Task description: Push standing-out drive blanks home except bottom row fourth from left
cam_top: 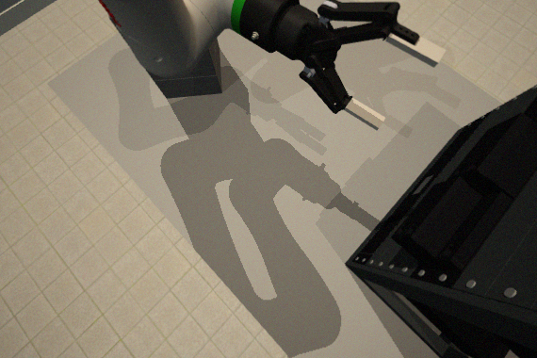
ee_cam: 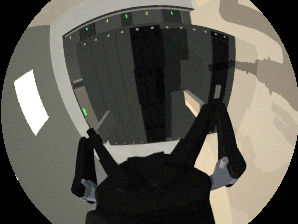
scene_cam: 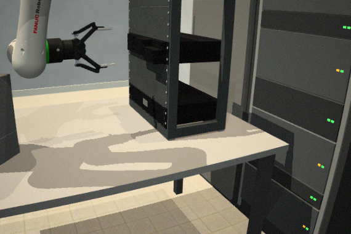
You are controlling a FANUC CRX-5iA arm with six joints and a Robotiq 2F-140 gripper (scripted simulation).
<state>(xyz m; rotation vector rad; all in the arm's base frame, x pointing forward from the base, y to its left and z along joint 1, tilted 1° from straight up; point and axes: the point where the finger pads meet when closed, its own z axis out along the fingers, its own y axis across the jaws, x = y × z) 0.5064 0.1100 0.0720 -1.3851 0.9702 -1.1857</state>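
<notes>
The dark rack (scene_cam: 172, 72) (cam_top: 424, 280) stands on the table, its front facing left in the exterior view. The black storage chassis (scene_cam: 145, 45) (cam_top: 447, 219) sits in its upper half. Some drive blanks (scene_cam: 154, 53) stand out from its front face; the rows are too dark to tell apart. My gripper (scene_cam: 110, 46) (cam_top: 406, 87) (ee_cam: 147, 107) is open and empty. It points level at the chassis front from a short way off, touching nothing. In the wrist view the rack front (ee_cam: 153, 63) fills the space ahead between the fingers.
A second black unit (scene_cam: 145, 103) with a pale label sits at the rack's bottom. The table (scene_cam: 215, 152) ends just right of the rack. Tall server cabinets (scene_cam: 302, 63) stand beyond it. The arm's base block (cam_top: 188, 77) (scene_cam: 6, 118) is at left.
</notes>
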